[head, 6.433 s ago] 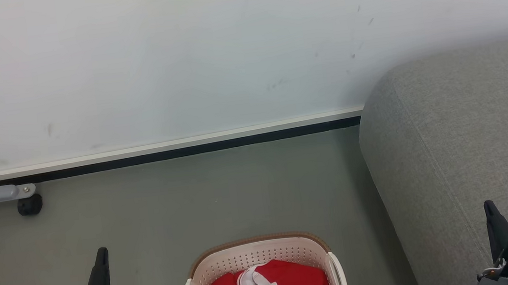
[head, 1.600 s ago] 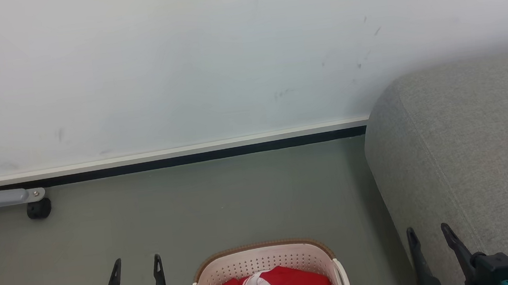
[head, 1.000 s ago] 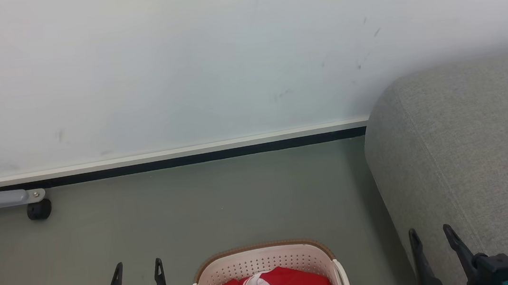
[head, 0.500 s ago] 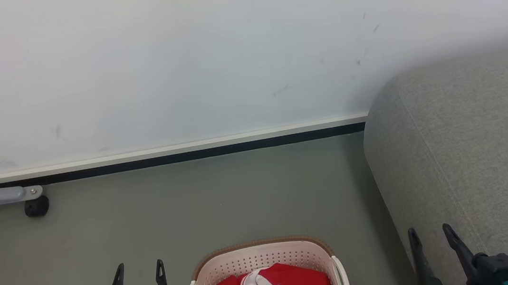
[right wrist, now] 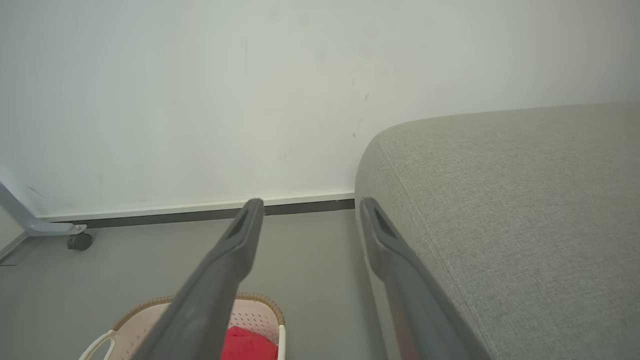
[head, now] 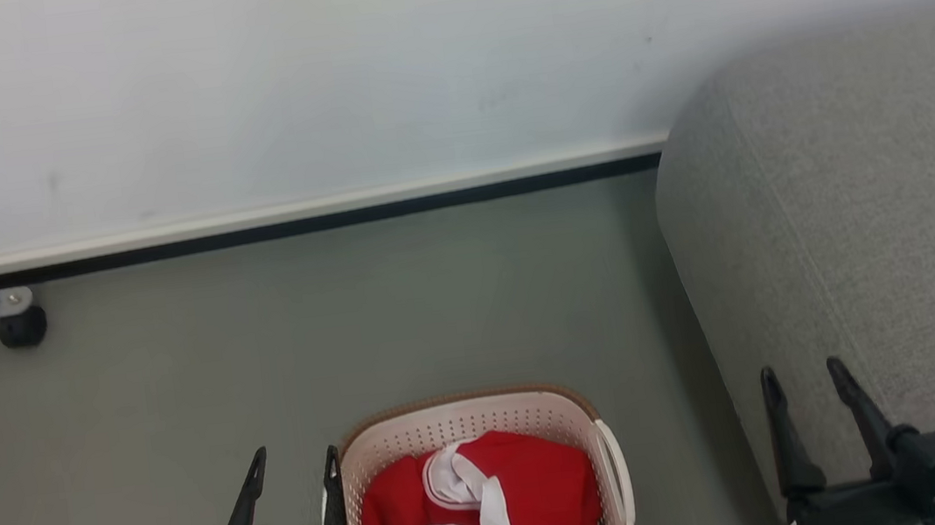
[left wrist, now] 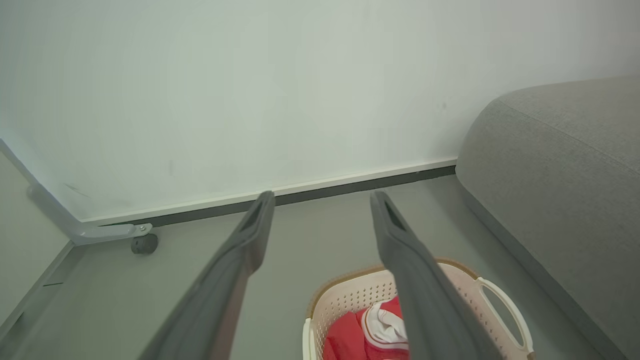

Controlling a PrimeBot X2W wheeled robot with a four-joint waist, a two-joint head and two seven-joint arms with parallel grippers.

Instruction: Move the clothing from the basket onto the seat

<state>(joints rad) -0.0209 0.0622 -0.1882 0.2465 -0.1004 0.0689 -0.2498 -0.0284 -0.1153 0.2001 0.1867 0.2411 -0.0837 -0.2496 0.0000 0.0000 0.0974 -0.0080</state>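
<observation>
Grey floor (head: 402, 305), white wall (head: 323, 76); basket (head: 468, 425) with clothing (head: 546, 491) beside seat (head: 866, 208); left, right jaws wide, empty.

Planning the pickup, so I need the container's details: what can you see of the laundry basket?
The basket is oval cream plastic with perforated walls, a brown woven-look rim and loop side handles. It stands upright on the grey floor, left of the sofa and apart from it. Red-and-white clothing lies heaped inside. The open left gripper stands beside its left rim; contact cannot be told.
</observation>
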